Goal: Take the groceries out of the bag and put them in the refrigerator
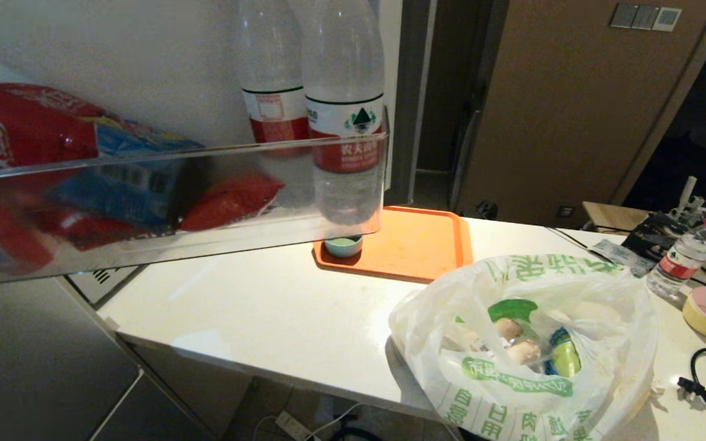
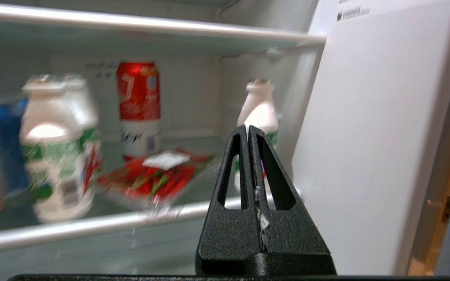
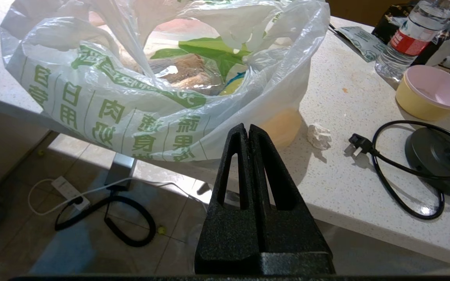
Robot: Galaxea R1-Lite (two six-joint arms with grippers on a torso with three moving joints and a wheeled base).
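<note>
Inside the refrigerator (image 2: 350,117), the left tool (image 2: 248,128) is pressed together and empty before a white bottle (image 2: 259,113) on the shelf. Over at the table (image 1: 279,306), the bag (image 1: 531,343) holds groceries (image 1: 521,343) — the right tool (image 3: 248,127), also together, sits just beside it.

Green Chinese characters printed across the white plastic bag (image 3: 104,97), among them 日用, 肉, 速食 and 蔬果 along its lower side in the right wrist view. On the clear water bottle (image 1: 344,110) in the refrigerator's door shelf, a white band with a green mountain emblem above a red label starting 农夫. White script on the red pack (image 1: 16,128) beside it, too blurred to read. Small dark print on the inner wall (image 2: 352,13), illegible.
</note>
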